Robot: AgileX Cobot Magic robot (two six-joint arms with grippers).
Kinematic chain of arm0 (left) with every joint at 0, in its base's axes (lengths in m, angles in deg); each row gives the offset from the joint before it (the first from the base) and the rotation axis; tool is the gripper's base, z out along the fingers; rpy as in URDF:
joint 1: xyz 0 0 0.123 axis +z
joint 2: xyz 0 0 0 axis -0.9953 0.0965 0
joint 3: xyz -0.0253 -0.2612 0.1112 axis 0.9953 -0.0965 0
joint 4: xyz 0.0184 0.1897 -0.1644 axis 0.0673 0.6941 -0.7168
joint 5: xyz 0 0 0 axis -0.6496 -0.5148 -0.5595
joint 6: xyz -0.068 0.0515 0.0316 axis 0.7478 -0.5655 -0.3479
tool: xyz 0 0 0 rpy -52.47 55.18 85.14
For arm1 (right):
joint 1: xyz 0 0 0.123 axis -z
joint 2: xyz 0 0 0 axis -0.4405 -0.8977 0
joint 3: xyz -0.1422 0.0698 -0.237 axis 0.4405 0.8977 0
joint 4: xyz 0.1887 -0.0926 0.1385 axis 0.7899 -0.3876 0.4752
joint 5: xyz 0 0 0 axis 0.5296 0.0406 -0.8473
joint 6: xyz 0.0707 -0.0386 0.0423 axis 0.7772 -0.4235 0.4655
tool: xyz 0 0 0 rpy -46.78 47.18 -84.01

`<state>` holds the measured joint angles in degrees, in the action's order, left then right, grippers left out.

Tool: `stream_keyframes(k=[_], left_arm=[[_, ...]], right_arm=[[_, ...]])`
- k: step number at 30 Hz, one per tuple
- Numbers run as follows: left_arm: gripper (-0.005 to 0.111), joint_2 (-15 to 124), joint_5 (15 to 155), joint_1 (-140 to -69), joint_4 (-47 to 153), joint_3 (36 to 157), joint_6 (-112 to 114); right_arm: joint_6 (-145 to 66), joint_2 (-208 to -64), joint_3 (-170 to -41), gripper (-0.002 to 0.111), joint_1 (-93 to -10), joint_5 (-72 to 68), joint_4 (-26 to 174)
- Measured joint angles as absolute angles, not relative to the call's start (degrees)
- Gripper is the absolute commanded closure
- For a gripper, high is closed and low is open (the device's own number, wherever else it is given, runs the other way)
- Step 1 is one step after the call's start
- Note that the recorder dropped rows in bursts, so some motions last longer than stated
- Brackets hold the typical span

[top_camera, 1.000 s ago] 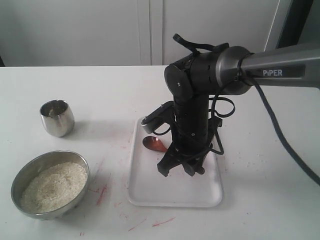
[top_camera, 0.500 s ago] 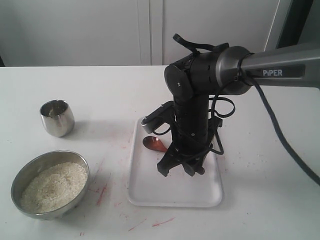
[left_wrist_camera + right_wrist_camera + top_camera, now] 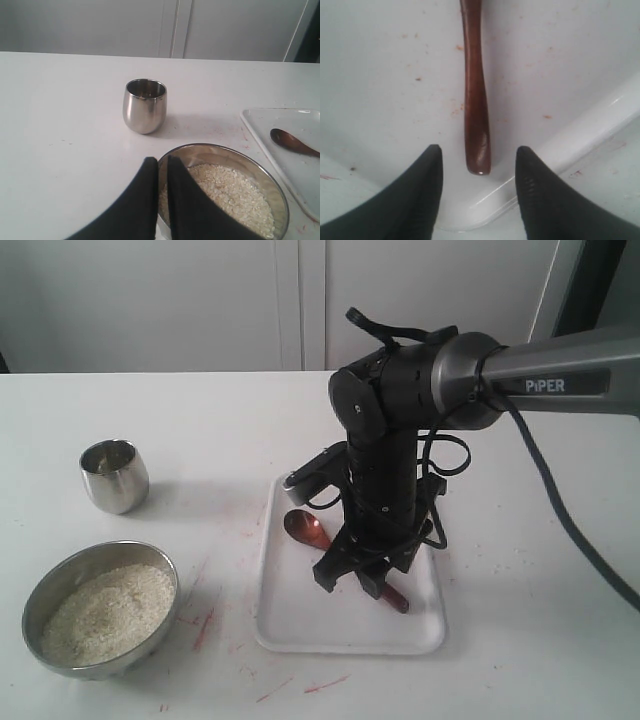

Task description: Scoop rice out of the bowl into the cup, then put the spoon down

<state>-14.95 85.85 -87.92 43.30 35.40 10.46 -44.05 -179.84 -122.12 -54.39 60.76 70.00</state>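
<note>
The spoon [image 3: 308, 529] lies on the tray [image 3: 300, 620] at centre frame, with the right claw [image 3: 477, 150] spread either side of its handle end. The left claw [image 3: 159, 165] is pressed together well above the table. The cup [image 3: 114, 475] stands above the bowl of rice, lower left.

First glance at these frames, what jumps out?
The black right arm dominates the middle of the exterior view. Its claw is open and straddles, without touching, the handle end of the wooden spoon, which lies on the white tray. Off to the left on the table sit the wide steel bowl of white rice and the small shiny cup behind it.
</note>
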Motion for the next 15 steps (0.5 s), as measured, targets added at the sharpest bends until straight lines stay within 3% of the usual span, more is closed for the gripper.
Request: stream_keyframes(k=[3,5,10,15], left_arm=[[0.092,-14.95,85.85,-87.92,43.30,35.40,10.46],[0.092,-14.95,85.85,-87.92,43.30,35.40,10.46],[0.092,-14.95,85.85,-87.92,43.30,35.40,10.46],[0.092,-14.95,85.85,-87.92,43.30,35.40,10.46]], right_arm=[[-43.69,-179.84,-122.12,0.065,-54.39,60.76,70.00],[-43.69,-179.84,-122.12,0.073,-54.39,60.76,70.00],[-43.69,-179.72,-122.12,0.108,-54.39,60.76,70.00],[-43.56,-176.73,-121.73,0.108,-54.39,58.16,70.00]])
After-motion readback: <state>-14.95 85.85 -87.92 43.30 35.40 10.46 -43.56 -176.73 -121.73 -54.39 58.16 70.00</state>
